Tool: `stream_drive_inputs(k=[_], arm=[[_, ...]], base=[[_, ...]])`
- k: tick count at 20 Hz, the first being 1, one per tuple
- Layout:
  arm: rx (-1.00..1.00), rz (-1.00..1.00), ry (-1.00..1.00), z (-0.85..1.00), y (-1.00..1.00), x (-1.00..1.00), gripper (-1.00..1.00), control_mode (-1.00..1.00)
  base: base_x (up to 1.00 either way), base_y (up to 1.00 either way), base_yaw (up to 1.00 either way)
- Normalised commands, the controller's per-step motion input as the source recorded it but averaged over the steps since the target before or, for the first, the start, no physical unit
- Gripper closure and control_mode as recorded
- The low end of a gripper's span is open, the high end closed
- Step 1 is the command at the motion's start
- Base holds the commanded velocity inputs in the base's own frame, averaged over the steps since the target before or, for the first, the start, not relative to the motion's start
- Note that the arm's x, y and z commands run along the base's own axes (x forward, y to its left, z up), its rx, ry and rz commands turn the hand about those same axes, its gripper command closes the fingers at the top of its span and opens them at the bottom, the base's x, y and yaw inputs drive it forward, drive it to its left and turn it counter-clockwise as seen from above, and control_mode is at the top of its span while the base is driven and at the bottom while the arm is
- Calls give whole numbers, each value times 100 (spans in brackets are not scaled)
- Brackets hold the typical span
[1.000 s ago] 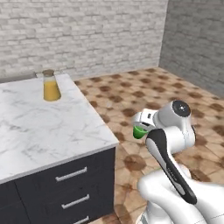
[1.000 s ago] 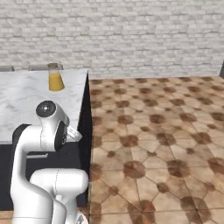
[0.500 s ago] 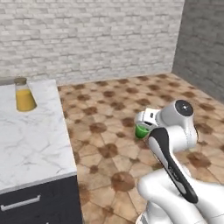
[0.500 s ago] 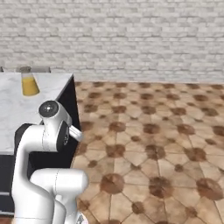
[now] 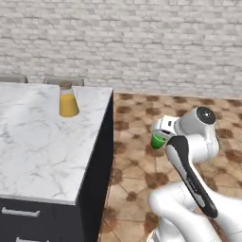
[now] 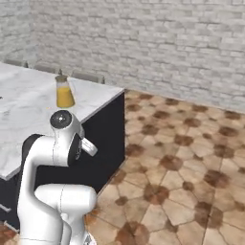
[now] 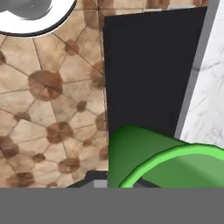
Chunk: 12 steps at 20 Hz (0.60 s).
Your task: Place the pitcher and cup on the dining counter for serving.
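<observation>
On the bench [image 5: 42, 151] the pitcher [image 5: 68, 99] already stands, so half is done. Off its edge over the floor, our fingers pinch the cup [image 5: 157, 140]; we must set it down.

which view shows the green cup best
The hand view: the cup looms large in the foreground, its rim and side plain to see. In the left base view it is a small green patch tucked against the arm. In the right base view the arm hides it.
</observation>
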Motion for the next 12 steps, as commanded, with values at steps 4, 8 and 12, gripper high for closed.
stream_drive_inputs(k=[4,8,12], arm=[[0,0,0,0,0,0,100,100],[0,0,0,0,0,0,100,100],[0,0,0,0,0,0,100,100]], base=[[59,-32,87],[60,-53,79],[62,-73,69]])
